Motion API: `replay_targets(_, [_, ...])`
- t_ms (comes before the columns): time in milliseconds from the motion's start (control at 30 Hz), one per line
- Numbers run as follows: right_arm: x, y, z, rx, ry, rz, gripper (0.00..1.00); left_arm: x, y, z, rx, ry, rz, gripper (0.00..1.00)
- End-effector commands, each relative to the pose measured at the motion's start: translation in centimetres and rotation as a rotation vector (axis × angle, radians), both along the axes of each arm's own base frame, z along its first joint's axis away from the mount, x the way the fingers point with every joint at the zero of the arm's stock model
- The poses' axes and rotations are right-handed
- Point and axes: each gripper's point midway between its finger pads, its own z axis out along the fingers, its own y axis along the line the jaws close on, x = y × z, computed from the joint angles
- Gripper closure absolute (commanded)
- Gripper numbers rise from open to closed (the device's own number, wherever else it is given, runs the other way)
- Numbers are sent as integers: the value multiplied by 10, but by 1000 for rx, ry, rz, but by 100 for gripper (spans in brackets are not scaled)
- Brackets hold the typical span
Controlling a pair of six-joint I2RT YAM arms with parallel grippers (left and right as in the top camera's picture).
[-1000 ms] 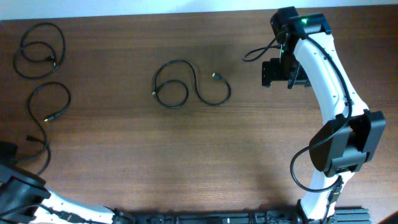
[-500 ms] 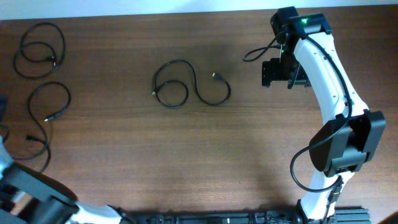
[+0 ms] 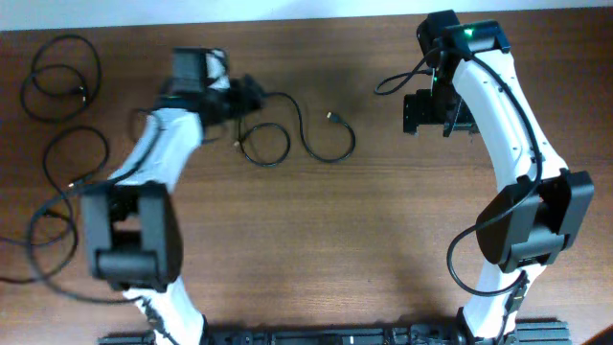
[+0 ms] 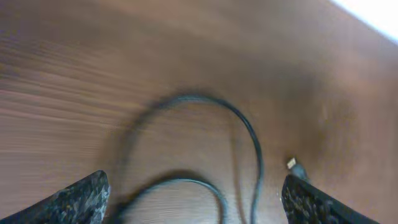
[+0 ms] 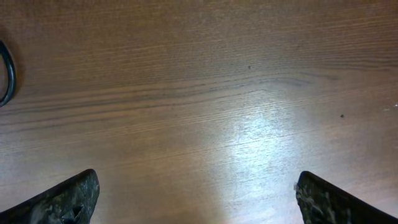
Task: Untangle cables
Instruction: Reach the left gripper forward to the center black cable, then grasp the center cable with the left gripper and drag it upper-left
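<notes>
- Hovering above the middle cable (image 3: pixel 329 159), left gripper (image 3: pixel 249 96) has fingers spread, straddling its loop, seemingly for a pickup.
- Right gripper (image 5: pixel 199 199), fingers likewise apart, idles over bare table (image 3: pixel 383 240).
- Two other cables (image 3: pixel 62 77) lie apart, far left.

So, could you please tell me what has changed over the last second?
The left arm swung up from the lower-left corner; the left gripper now hovers open over the middle cable, holding nothing. The middle cable, top-left cable, lower-left cable and right arm stayed put, right gripper open.
</notes>
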Motion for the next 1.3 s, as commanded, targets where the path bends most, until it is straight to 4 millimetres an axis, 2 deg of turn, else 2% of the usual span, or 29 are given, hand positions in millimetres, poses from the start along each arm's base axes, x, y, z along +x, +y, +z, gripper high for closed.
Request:
replay_targets(0, [0, -4, 3, -15, -9, -8, 1, -7, -70, -20, 28, -17, -145, 10])
replay_targets(67, [0, -4, 3, -15, -9, -8, 1, -9, -87, -23, 90, -35, -122, 13])
replay_targets(200, [0, -4, 3, -15, -9, -8, 1, -23, -100, -36, 272, -28, 3, 12])
replay_targets(300, [0, -4, 3, -15, -9, -8, 1, -32, -92, -52, 384, -6, 80, 11])
replay_targets(567, [0, -4, 3, -15, -9, -8, 1, -47, -84, -85, 421, 94, 101, 12])
replay_targets(633, [0, -4, 3, -15, -9, -8, 2, -50, -83, -94, 433, 116, 95, 27])
replay_targets(700, [0, -4, 3, -15, -9, -8, 2, -50, -83, -94, 434, 116, 95, 33])
replay_targets(800, [0, -4, 3, -15, -9, -8, 1, -53, -81, -96, 444, 129, 88, 60])
replay_targets(867, [0, -4, 3, -15, -9, -8, 2, -55, -80, -97, 450, 138, 88, 84])
replay_targets(933, [0, -4, 3, -15, -9, -8, 1, -55, -80, -97, 449, 137, 88, 88])
replay_targets(967, [0, -4, 3, -15, -9, -8, 2, -53, -80, -96, 448, 131, 90, 94])
replay_targets(1000, [0, -4, 3, -15, -9, -8, 2, -49, -77, -94, 462, 111, 96, 100])
replay_targets(1067, [0, -4, 3, -15, -9, -8, 1, -44, -70, -87, 499, 86, 95, 100])
replay_targets(1133, [0, -4, 3, -15, -9, -8, 1, -30, -67, -69, 536, 33, 25, 100])
replay_targets(1200, [0, -4, 3, -15, -9, -8, 1, -9, -63, -38, 547, -41, 2, 100])
replay_targets(1267, [0, -4, 3, -15, -9, -8, 2, 23, -47, 13, 498, -142, 79, 100])
